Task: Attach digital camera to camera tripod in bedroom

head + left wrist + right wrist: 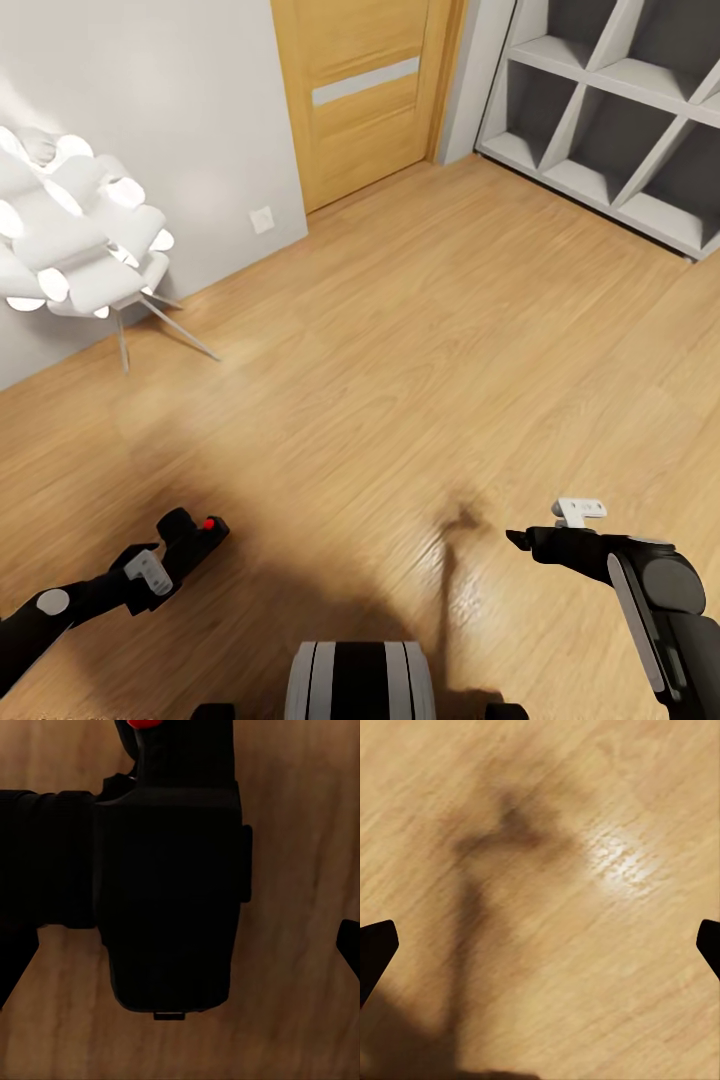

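Wood floor [400,350]; left tool [190,545] grips black, red-buttoned digital camera [169,885].

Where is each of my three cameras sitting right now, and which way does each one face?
Head view: on the head, facing forward and down at the wood floor, door, cube shelf, white lamp; both arms show.
Left wrist view: on the left arm, facing the digital camera in the left gripper.
Right wrist view: facing bare floor between the right gripper fingertips.
Shared: the floor.
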Tool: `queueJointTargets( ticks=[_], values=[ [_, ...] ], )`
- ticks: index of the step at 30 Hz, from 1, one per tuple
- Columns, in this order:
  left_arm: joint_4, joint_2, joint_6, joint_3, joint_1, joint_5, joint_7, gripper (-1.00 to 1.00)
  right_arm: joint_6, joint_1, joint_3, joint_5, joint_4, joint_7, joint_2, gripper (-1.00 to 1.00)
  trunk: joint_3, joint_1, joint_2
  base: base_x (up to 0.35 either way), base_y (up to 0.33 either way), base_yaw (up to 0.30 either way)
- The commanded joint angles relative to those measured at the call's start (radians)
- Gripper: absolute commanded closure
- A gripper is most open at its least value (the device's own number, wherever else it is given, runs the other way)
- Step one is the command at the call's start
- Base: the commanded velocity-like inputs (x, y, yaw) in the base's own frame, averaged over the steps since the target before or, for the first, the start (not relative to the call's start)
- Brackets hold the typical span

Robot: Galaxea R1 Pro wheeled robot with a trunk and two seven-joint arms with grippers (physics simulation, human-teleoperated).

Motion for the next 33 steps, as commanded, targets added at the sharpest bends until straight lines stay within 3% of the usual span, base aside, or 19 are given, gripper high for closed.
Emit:
queueJointTargets(
  ticks=[1,33],
  values=[
    [0.0,0.0,-0.006,0.001,0.0,-0.008,0.001,-1.0,0.004,-0.001,-0.001,0.005,-0.001,0.006,0.0,-1.0,-0.002,0.0,0.0,0.0,0.0,0.0],
    [-0.005,0.003,-0.008,-0.001,-0.001,-0.015,-0.003,-1.0,0.004,0.0,0.0,0.005,-0.001,0.006,0.0,-1.0,-0.046,0.0,0.0,0.0,0.0,0.0]
  ],
)
